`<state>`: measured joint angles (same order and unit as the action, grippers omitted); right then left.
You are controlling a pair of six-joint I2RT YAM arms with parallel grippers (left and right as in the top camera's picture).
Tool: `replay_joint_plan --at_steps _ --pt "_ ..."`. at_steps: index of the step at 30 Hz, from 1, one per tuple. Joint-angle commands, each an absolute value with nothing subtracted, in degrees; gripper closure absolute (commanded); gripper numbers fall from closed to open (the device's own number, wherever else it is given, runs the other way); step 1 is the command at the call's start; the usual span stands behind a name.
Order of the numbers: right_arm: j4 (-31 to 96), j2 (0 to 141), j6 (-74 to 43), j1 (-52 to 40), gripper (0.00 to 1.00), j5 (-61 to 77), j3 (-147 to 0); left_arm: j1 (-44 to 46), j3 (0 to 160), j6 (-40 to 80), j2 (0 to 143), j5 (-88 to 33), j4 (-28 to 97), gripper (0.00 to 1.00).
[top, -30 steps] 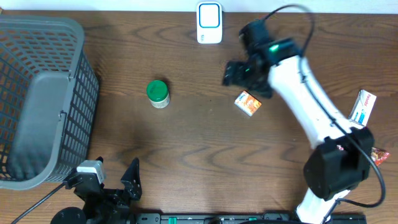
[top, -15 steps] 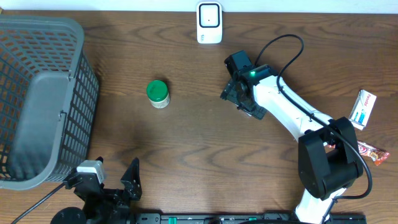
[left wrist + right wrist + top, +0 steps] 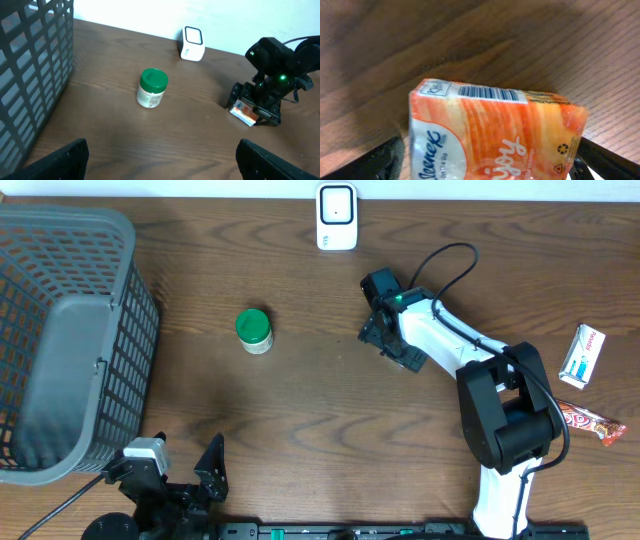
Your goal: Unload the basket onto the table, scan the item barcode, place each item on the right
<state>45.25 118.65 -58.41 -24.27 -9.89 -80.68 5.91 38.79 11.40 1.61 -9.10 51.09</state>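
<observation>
The orange soft-plastic tissue packet point(image 3: 495, 135) lies on the brown wooden worktop point(image 3: 300, 410) right of centre, directly beneath the right pincer point(image 3: 393, 342), whose wide-apart jaws straddle its long axis end to end, while the left pincer point(image 3: 162, 150), likewise spread and empty, sits well apart.

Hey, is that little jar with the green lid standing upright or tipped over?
Upright. In the left wrist view the jar stands on its base on the table, its green lid on and facing up.
</observation>
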Motion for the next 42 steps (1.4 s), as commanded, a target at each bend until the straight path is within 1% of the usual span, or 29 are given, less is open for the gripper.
replay_joint_plan --at_steps 1,2,3,4,5,6,9,11,13,15,17,19,22,23,25,26,27,28,29,31,33,34,36,37,38,39,40,41,42 --pt "45.4 119.5 -58.5 -24.3 0.12 -11.3 -80.8 6.2 38.8 11.3 1.4 -9.6 51.0 0.06" --pt "45.3 119.5 -57.5 -24.3 0.15 -11.4 -80.8 6.2 38.8 11.3 1.4 -9.6 51.0 0.06" --pt "45.3 119.5 -55.6 -24.3 0.23 -12.0 -80.8 6.2 38.8 11.3 1.4 -9.6 51.0 0.06" --pt "45.1 119.5 -54.0 -24.3 0.36 -12.2 -80.8 6.2 38.8 11.3 1.4 -9.6 51.0 0.06" --pt "44.9 119.5 -49.0 -24.3 0.52 -12.9 -80.8 6.2 38.8 11.3 1.4 -9.6 51.0 0.06" --pt "45.2 119.5 -45.7 -24.3 0.53 -13.0 -80.8 6.2 38.8 11.3 1.4 -9.6 51.0 0.06" --pt "46.6 119.5 -39.0 -24.6 0.51 -13.0 -80.9 6.2 38.8 11.3 1.4 -9.6 51.0 0.06" --pt "47.1 119.2 -31.6 -25.3 0.53 -13.0 -80.9 6.2 38.8 11.3 1.4 -9.6 51.0 0.06" --pt "47.3 118.7 -25.6 -26.0 0.53 -13.0 -80.9 6.2 38.8 11.3 1.4 -9.6 51.0 0.06" --pt "47.4 117.7 -19.5 -26.9 0.50 -12.7 -80.9 6.2 38.8 11.3 1.4 -9.6 51.0 0.06" --pt "47.9 116.2 -10.8 -28.3 0.47 -10.2 -80.9 6.2 38.8 11.3 1.4 -9.6 51.0 0.06" --pt "49.5 114.4 -6.9 -29.8 0.44 -9.5 -80.9 6.2 38.8 11.3 1.4 -9.6 51.0 0.05" --pt "54.3 110.7 -2.9 -33.3 0.33 -9.6 -80.9 6.2 38.8 11.3 1.4 -9.6 51.0 0.06" --pt "56.1 109.3 -1.4 -34.6 0.27 -9.9 -80.9 6.2 38.8 11.3 1.4 -9.6 51.0 0.06" --pt "58.8 106.8 -1.0 -36.9 0.24 -12.1 -80.9 6.2 38.8 11.3 1.4 -9.6 51.0 0.06" --pt "59.6 106.1 -1.0 -37.6 0.20 -12.4 -80.9 6.2 38.8 11.3 1.4 -9.6 51.0 0.06" --pt "60.3 105.4 -1.0 -38.4 0.09 -12.4 -80.9 6.2 38.8 11.3 1.4 -9.6 51.0 0.06" --pt "60.7 104.9 -0.9 -39.0 0.02 -12.4 -80.9 6.2 38.8 11.3 1.4 -9.6 51.0 0.06" --pt "60.7 104.6 -1.0 -39.4 0.01 -12.6 -80.9 6.2 38.8 11.3 1.4 -9.6 51.0 0.06" --pt "60.0 104.5 -5.3 -39.6 0.01 -12.6 -80.9 6.2 38.8 11.3 1.4 -9.6 51.0 0.06" --pt "59.6 104.5 -17.1 -39.6 0.01 -12.3 -80.9 6.2 38.8 11.3 1.4 -9.6 51.0 0.06" --pt "59.7 104.5 -30.2 -39.6 0.01 -11.9 -80.9 6.2 38.8 11.3 1.4 -9.6 51.0 0.06" --pt "59.5 104.5 -41.7 -39.6 0.01 -10.7 -80.9 6.2 38.8 11.3 1.4 -9.6 51.0 0.06" --pt "58.9 104.5 -54.5 -39.6 0.01 -9.6 -80.9 6.2 38.8 11.3 1.4 -9.6 51.0 0.06" --pt "58.9 104.5 -60.1 -39.6 0.01 -8.6 -80.9 6.2 38.8 11.3 1.4 -9.6 51.0 0.06" --pt "58.4 104.5 -67.7 -39.6 0.06 -6.7 -80.9 6.2 38.8 11.3 1.4 -9.6 51.0 0.06" --pt "57.3 104.5 -71.5 -39.4 0.20 -5.7 -80.9 6.2 38.8 11.3 1.4 -9.6 51.0 0.05" --pt "55.3 104.5 -74.1 -39.4 0.40 -5.8 -80.9 6.2 38.8 11.3 1.4 -9.6 51.0 0.06" --pt "52.4 104.6 -75.1 -39.4 0.57 -7.0 -80.9 6.2 38.8 11.3 1.4 -9.6 51.0 0.06"
